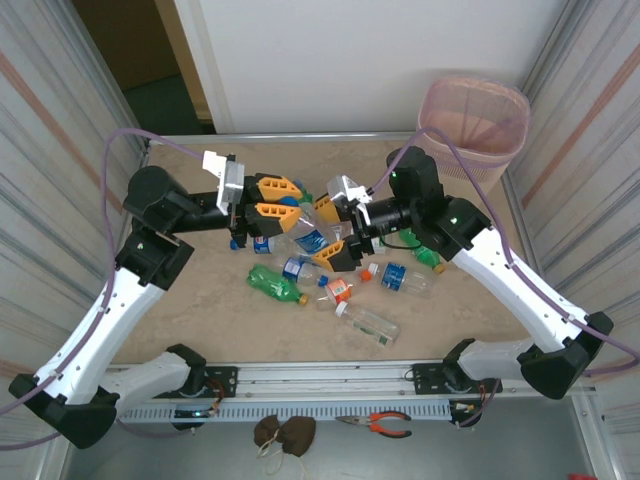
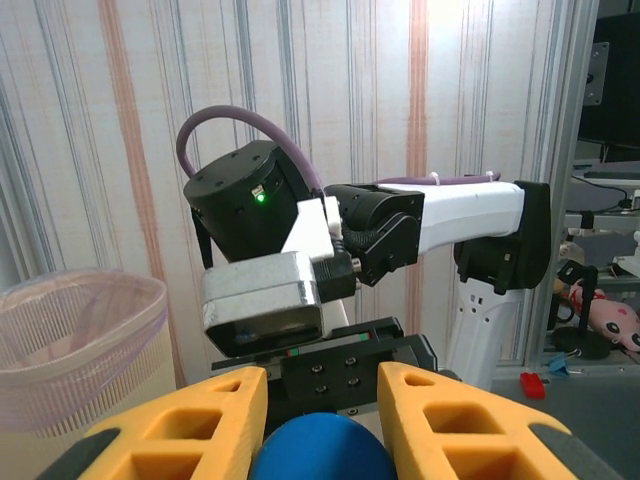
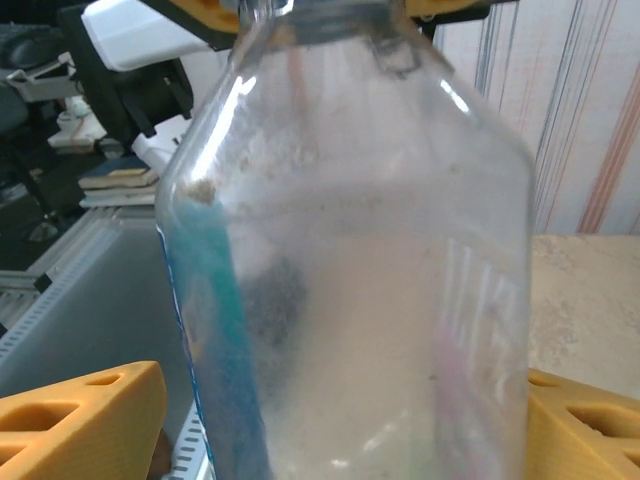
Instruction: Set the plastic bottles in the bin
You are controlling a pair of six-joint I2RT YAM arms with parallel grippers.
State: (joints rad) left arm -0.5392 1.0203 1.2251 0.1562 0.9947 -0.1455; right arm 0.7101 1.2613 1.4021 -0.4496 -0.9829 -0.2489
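Note:
A clear plastic bottle (image 1: 303, 233) with a blue label and a blue cap (image 2: 320, 452) hangs above the table between both arms. My left gripper (image 1: 274, 198) is shut on its capped end, the cap sitting between the orange fingers (image 2: 200, 425). My right gripper (image 1: 329, 232) straddles the bottle's body (image 3: 350, 250). Its orange fingers (image 3: 85, 415) stand on either side, and a thin gap shows at the left one. Several more plastic bottles lie below, among them a green one (image 1: 275, 282) and a clear one (image 1: 370, 323). The beige bin (image 1: 473, 120) with its pink liner stands at the far right corner.
A bottle with an orange cap (image 1: 338, 290) and a blue-labelled one (image 1: 400, 278) lie near the table's middle. Corrugated walls close in on both sides. Red-handled pliers (image 1: 380, 425) lie below the front rail. In the left wrist view the bin (image 2: 70, 340) shows at the left.

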